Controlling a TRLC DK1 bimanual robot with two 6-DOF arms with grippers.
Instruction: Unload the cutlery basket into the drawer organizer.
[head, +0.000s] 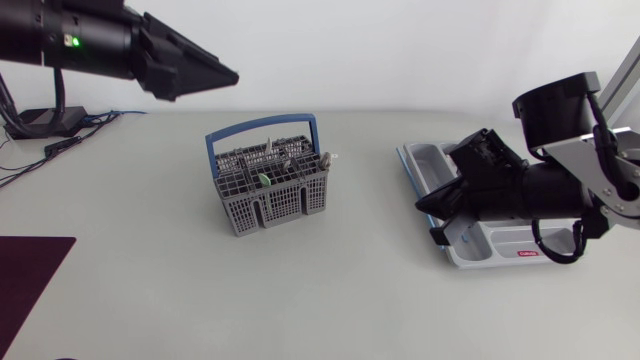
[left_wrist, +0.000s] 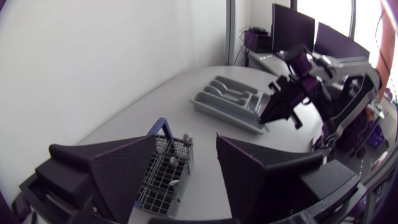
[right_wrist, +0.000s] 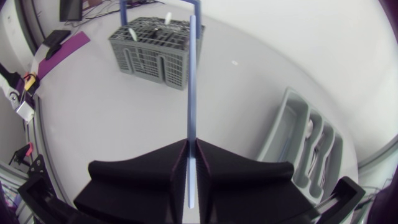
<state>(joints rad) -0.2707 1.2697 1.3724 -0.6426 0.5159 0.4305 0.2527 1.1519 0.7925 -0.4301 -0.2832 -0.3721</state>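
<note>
Head camera first: my left tool (head: 222, 75) hangs high over the far side of the pale grey table (head: 150, 300), pointing toward the middle. The grey plastic cutlery basket (head: 268, 185) with a blue hoop handle stands upright near the table's centre, with cutlery pieces (head: 290, 155) sticking up in it. The light grey plastic drawer organizer (head: 425, 160) lies flat on the right side, well apart from the basket. My right tool (head: 430, 215) sits over the organizer's near half and hides part of it. A flat dark maroon mat (head: 30, 280) lies at the near left corner.

Left wrist camera: the left tool (left_wrist: 186, 135) has its fingers wide apart with nothing between them. The cutlery basket (left_wrist: 158, 180) is on the table below and ahead of it. Further off are the drawer organizer (left_wrist: 227, 99) and the right tool (left_wrist: 277, 106) above it.

Right wrist camera: the right tool (right_wrist: 191, 142) has its fingers pressed together on a thin blue stick (right_wrist: 191, 93), which runs straight out ahead of them. I cannot tell what kind of piece it is. The drawer organizer (right_wrist: 292, 137) is just beside the tool, and the cutlery basket (right_wrist: 152, 50) stands well ahead.
</note>
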